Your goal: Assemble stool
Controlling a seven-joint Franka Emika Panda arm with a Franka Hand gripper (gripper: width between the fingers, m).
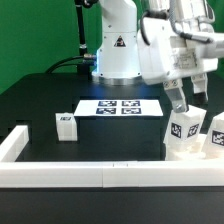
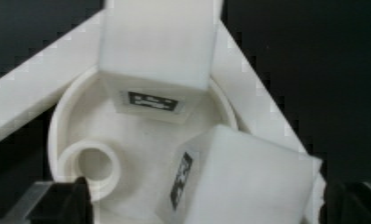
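Checking the claw (image 1: 179, 108) first: where does it sit?

Over the exterior view's right side, with the arm (image 1: 165, 50) reaching down from above. Its tips hang at the top of the inner leg (image 1: 182, 128), just above the seat (image 1: 190, 151).

Open or closed?

Open. The wrist view shows dark fingers (image 2: 54, 198) low at both edges with a white leg block between them. They do not press on it.

Seat position?

Round white disc, flat on the black table (image 1: 50, 100), just behind the front rail (image 1: 100, 176). Two legs rise from it, tags facing the exterior camera: the inner leg, and the outer leg (image 1: 218, 128) just beside it at the picture's edge. The wrist view shows a round hole in the disc, ringed by a raised collar.

Third leg?

The loose leg (image 1: 66, 124) stands alone on the table toward the exterior view's left, well apart from the seat and near the left rail (image 1: 14, 146).

Anything else?

The marker board (image 1: 118, 107) lies flat between the robot's base (image 1: 118, 60) and the front rail.
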